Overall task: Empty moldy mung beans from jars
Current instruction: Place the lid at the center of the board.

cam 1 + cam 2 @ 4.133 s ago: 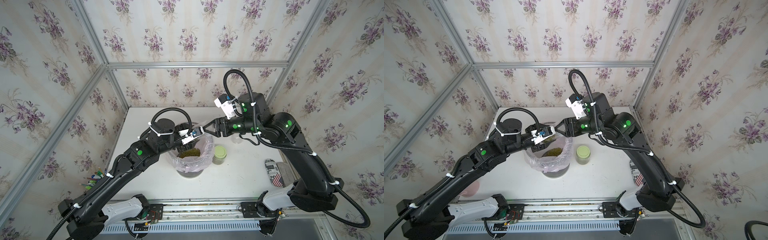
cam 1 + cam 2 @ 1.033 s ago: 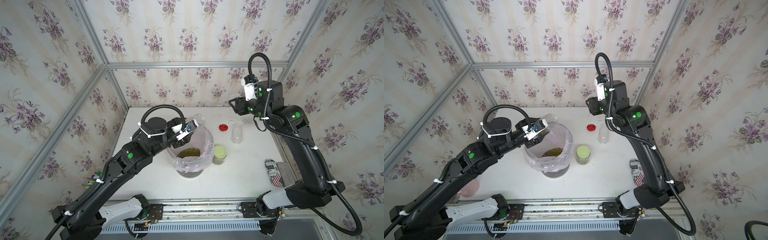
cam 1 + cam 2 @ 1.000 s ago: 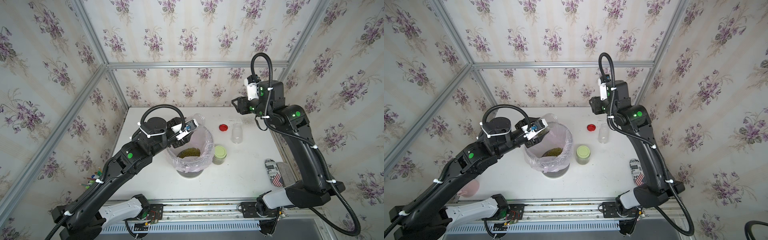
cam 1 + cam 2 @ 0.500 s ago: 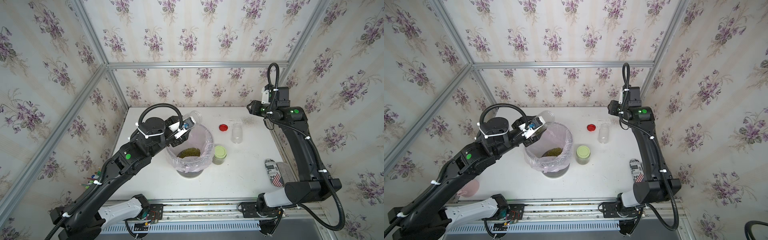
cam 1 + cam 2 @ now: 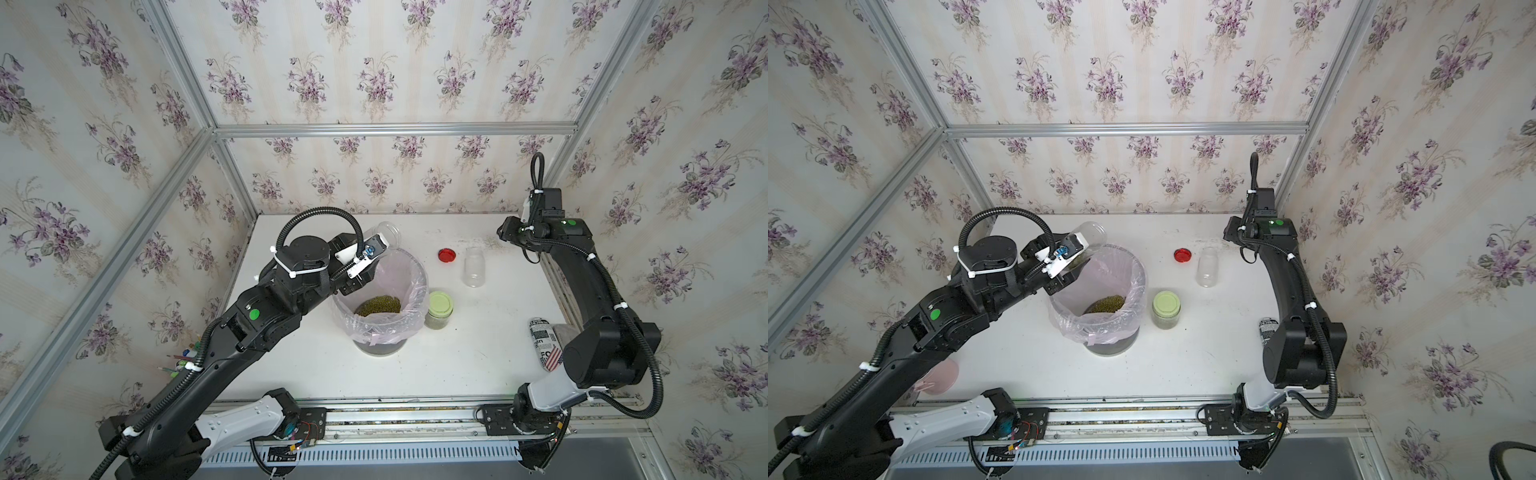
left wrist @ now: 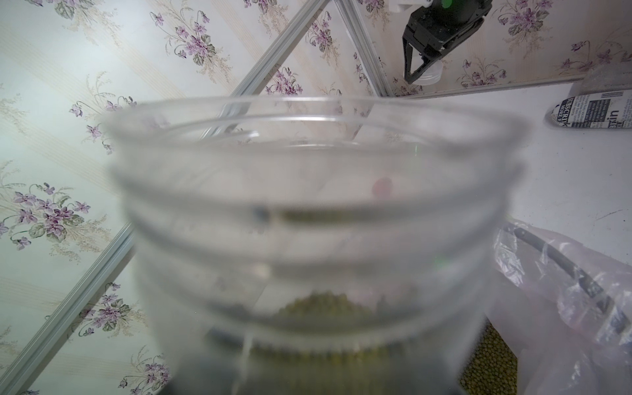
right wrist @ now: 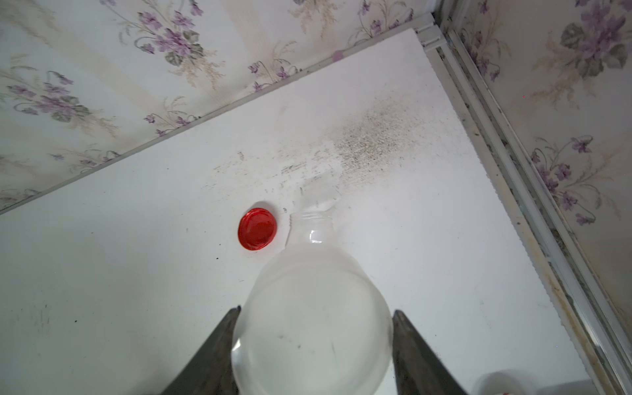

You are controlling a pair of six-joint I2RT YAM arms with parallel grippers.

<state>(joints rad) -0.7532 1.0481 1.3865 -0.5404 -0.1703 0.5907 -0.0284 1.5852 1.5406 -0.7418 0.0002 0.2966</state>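
Note:
My left gripper point(image 5: 374, 254) is shut on an open clear jar point(image 5: 388, 232) point(image 5: 1094, 235), held tilted at the back-left rim of the bin point(image 5: 415, 320). In the left wrist view this jar point(image 6: 314, 171) fills the picture, with mung beans point(image 6: 321, 304) low inside it. More mung beans point(image 5: 379, 305) lie in the bin's pink bag. My right gripper point(image 5: 503, 235) point(image 7: 316, 311) hangs near the back right corner, shut on a whitish round lid point(image 7: 311, 325). An empty jar point(image 5: 473, 266) and a red lid point(image 5: 446, 254) lie below it. A pale-green-lidded jar point(image 5: 439, 309) stands right of the bin.
A newsprint-patterned can point(image 5: 544, 343) lies by the right arm's base. Grit point(image 7: 372, 143) is scattered on the table's back right corner. Pens point(image 5: 183, 359) lean off the left edge, and a pink round thing point(image 5: 940, 376) sits at the front left.
The right arm has swung from above the table's middle out to the back right corner, carrying the lid. The left gripper and its jar have shifted only slightly at the bin's rim.

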